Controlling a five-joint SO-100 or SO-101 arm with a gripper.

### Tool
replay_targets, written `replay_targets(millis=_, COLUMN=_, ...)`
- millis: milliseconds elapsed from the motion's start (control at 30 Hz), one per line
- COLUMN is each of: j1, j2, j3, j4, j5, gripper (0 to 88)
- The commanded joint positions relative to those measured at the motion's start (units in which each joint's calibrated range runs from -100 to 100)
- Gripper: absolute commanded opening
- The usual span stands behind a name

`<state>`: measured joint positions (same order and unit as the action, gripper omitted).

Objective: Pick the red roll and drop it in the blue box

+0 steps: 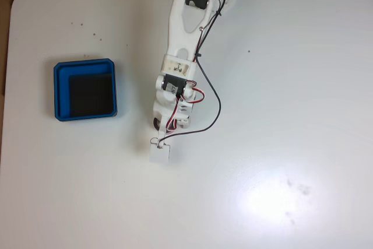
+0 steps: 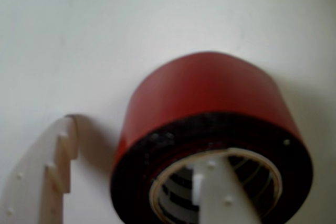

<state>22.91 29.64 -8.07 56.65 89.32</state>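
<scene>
The red roll (image 2: 210,93) lies flat on the white table, close up in the wrist view, with a bright red side, a dark top face and a pale hollow core. My gripper (image 2: 137,142) is open and straddles the roll's left wall. One white finger (image 2: 223,198) is down inside the core, and the other finger (image 2: 55,177) stands outside with a small gap to the roll. In the fixed view the arm covers the roll except for a dark sliver (image 1: 155,123). The blue box (image 1: 58,91) sits to the left of the arm, its black floor bare.
The white arm (image 1: 180,45) reaches down from the top edge of the fixed view, with red and black cables (image 1: 213,106) looping to its right. The table edge (image 1: 9,33) curves at the top left. Bare tabletop lies between the arm and the box.
</scene>
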Motion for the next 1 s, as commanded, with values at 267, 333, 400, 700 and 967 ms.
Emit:
replay_targets(millis=267, j1=0.3, j2=-4.6, j3=-3.0, j4=-0.3, j5=-0.4, gripper=6.0)
replay_targets(millis=333, j1=0.3, j2=-5.1, j3=-3.0, j4=-0.3, j5=-0.4, gripper=1.6)
replay_targets(millis=400, j1=0.3, j2=-5.1, j3=-2.9, j4=-0.2, j5=-0.4, gripper=0.1)
replay_targets(millis=700, j1=1.1, j2=-5.5, j3=-3.0, j4=-0.1, j5=-0.4, gripper=0.5)
replay_targets(millis=967, j1=1.3, j2=-13.2, j3=-2.5, j4=0.5, j5=-0.4, gripper=0.5)
